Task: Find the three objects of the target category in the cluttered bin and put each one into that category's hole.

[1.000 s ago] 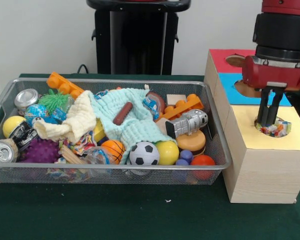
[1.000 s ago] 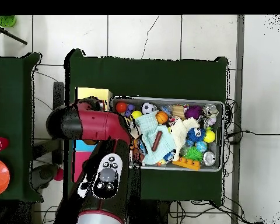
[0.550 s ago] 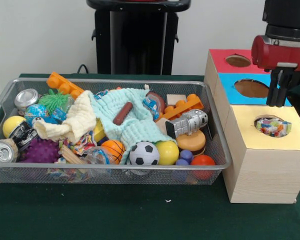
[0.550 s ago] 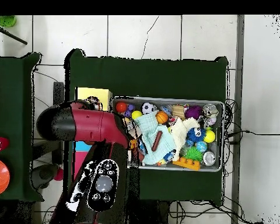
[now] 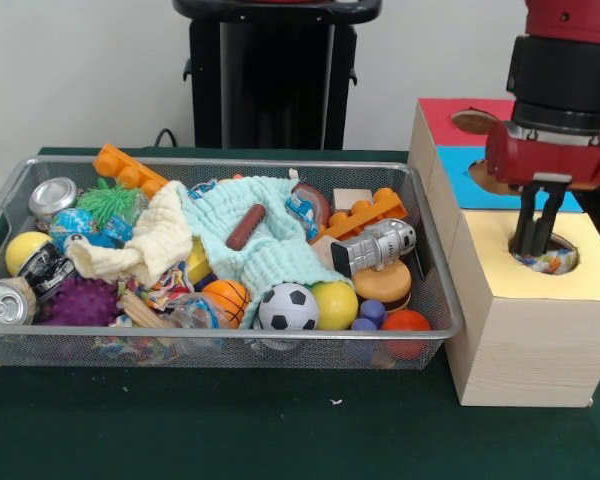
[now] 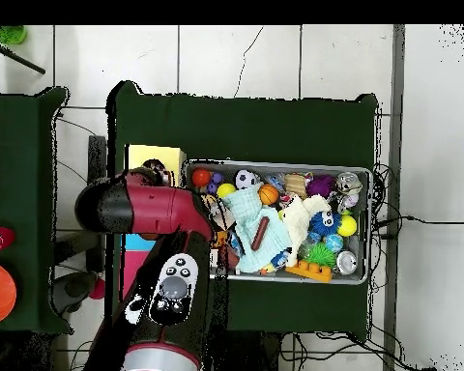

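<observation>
The gripper point(image 5: 538, 243) hangs at the right side of the front view, right over the hole in the yellow top point(image 5: 596, 268) of the wooden box point(image 5: 528, 345). Its two dark fingers point(image 5: 527, 222) point straight down with a thin gap between them, and their tips reach the rim of the hole. I cannot tell if they are holding anything. Inside the hole sits something small with many colors point(image 5: 558, 262) (too little of it shows to say what it is).

The box also has a blue top point(image 5: 467, 163) with a hole, and a red top point(image 5: 441, 117) with a hole behind that, in the upper right of the front view.

The wire bin point(image 5: 432, 262) fills the left and middle of the front view, just beside the box. It is full of stuff. A light green cloth point(image 5: 276, 250) lies in the middle with a brown sausage toy point(image 5: 246, 227) on top of it. A cream cloth point(image 5: 148, 240) is to its left. Along the front edge sit a soccer ball point(image 5: 288, 307), a little basketball point(image 5: 225, 296), a yellow ball point(image 5: 336, 304) and a red ball point(image 5: 407, 321). A silver robot toy point(image 5: 375, 246) lies near the right end, with an orange block point(image 5: 368, 213) behind it. At the left end are a purple spiky ball point(image 5: 81, 301) and two cans point(image 5: 5, 301).

In the overhead view the red arm point(image 6: 149, 207) covers the box at the left of the bin point(image 6: 279, 166).
</observation>
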Motion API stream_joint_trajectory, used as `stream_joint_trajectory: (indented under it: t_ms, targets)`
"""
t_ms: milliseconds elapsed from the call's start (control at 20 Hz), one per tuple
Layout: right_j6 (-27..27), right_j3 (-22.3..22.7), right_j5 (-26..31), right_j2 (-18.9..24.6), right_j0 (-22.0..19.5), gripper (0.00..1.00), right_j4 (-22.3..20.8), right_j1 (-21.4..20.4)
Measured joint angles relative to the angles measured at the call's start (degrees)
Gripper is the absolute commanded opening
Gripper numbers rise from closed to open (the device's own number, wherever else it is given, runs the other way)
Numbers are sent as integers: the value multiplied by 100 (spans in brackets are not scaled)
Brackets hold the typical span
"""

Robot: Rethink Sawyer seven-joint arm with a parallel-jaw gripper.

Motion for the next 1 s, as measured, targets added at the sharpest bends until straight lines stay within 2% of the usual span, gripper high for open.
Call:
stream_joint_trajectory:
  t_ms: [450,800,1000]
  targets:
    - [0,-70,-333,13,72,0,4,414]
    - [0,-84,-304,12,75,0,0,411]
    - [0,-80,74,12,78,0,0,265]
